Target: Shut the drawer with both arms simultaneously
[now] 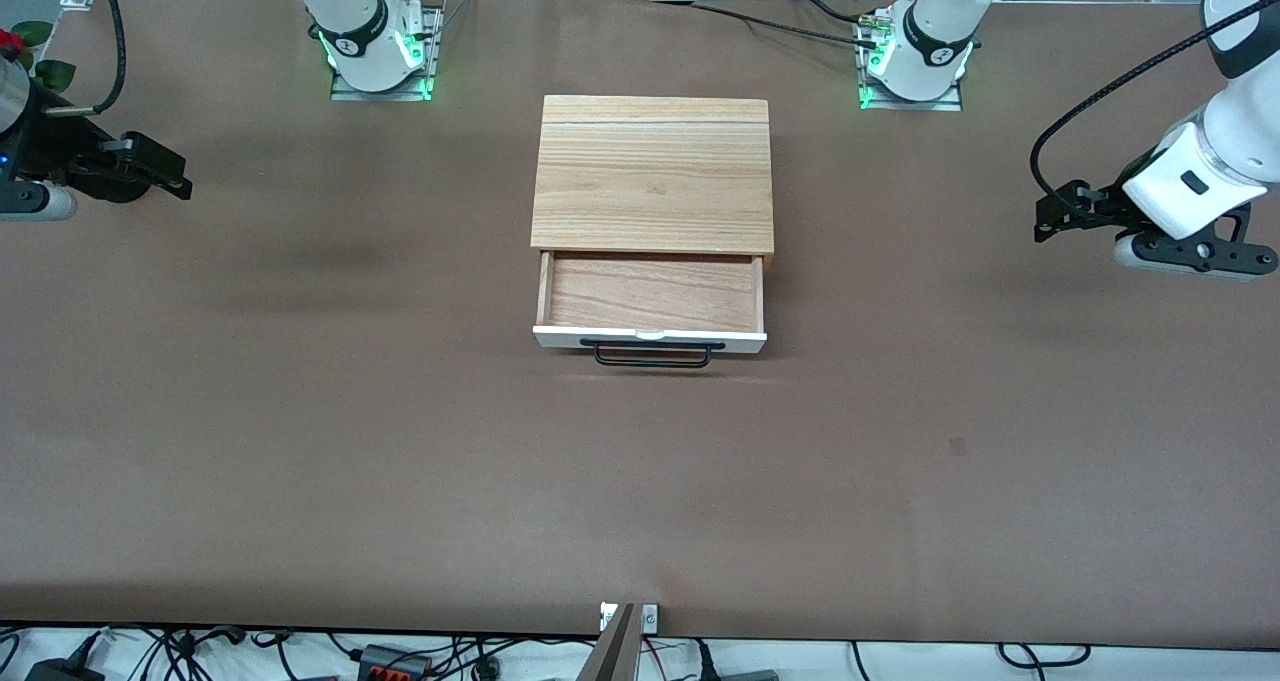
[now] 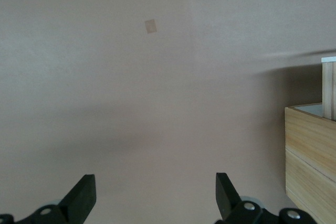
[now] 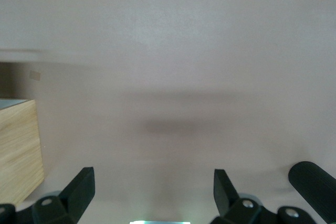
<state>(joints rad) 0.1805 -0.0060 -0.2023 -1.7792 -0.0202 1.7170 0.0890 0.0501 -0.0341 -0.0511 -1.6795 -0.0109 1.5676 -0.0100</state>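
Note:
The oak-coloured cabinet [image 1: 654,171] stands mid-table. Its drawer [image 1: 652,293] is pulled open toward the front camera and is empty, with a white front panel [image 1: 650,337] and a black wire handle [image 1: 652,355]. My left gripper [image 1: 1046,219] is open and empty over bare table toward the left arm's end, well apart from the cabinet. It also shows in the left wrist view [image 2: 156,192], with the cabinet's side [image 2: 310,150] at the edge. My right gripper [image 1: 180,175] is open and empty over the table's right arm's end. The right wrist view [image 3: 154,187] shows a cabinet corner [image 3: 18,148].
The brown table [image 1: 400,461] lies bare around the cabinet. A small tape patch [image 1: 957,446] lies nearer the front camera toward the left arm's end and shows in the left wrist view [image 2: 151,25]. Both arm bases [image 1: 380,51] glow green. Cables run along the table's near edge.

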